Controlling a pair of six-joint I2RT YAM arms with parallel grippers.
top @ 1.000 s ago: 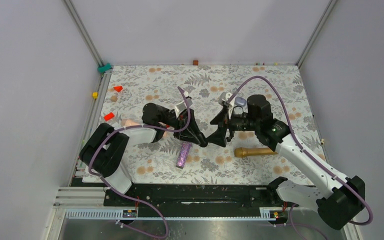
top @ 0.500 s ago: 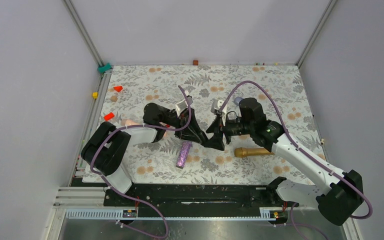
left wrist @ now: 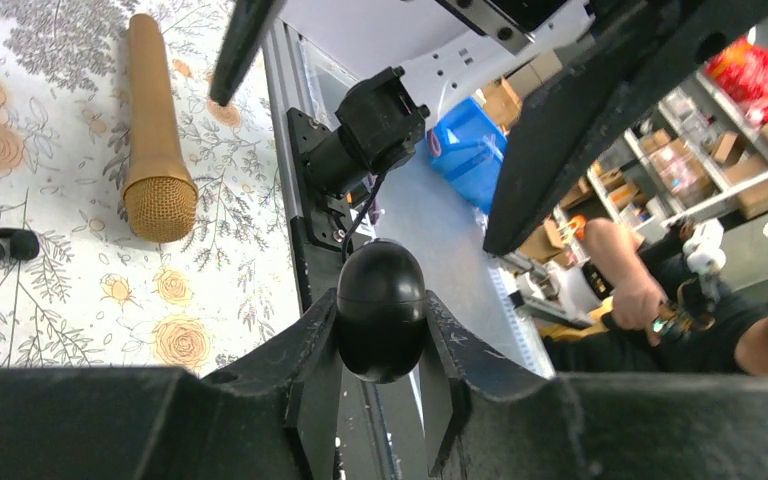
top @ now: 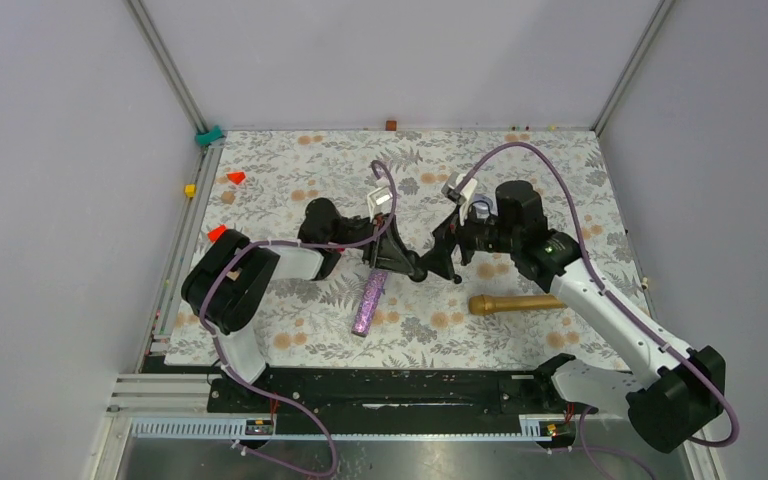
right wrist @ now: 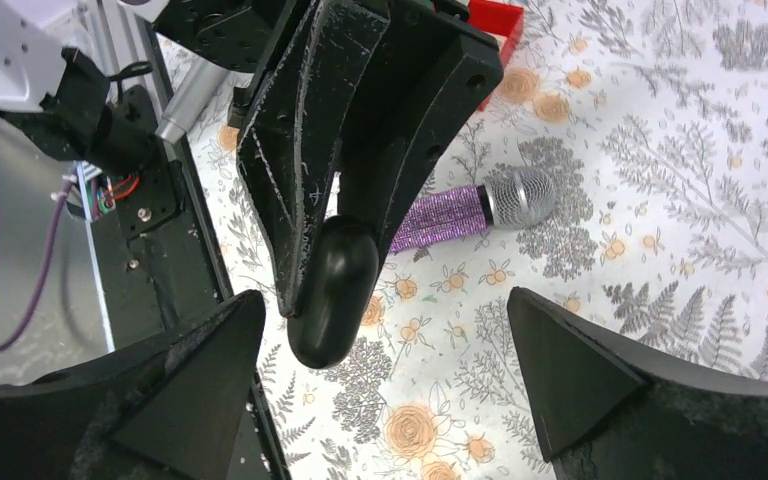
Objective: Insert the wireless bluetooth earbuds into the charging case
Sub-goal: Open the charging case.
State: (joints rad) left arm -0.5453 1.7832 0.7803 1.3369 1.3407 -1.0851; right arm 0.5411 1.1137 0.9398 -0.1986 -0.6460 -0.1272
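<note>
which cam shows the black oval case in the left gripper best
Right wrist: the charging case shows side-on, most of its length clear of the fingers. Left wrist shows it end-on, pinched in the left gripper. Top external gives only a dark bit between the two arms.

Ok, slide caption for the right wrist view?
Left claw grips the black charging case over the floral mat, framed by the open right claw.

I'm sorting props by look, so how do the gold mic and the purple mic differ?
The gold mic is gold throughout, grille included; the purple mic is glittery with a silver grille. In the top view the gold mic lies left to right, the purple mic roughly near to far. Both lie flat on the mat, unheld.
</note>
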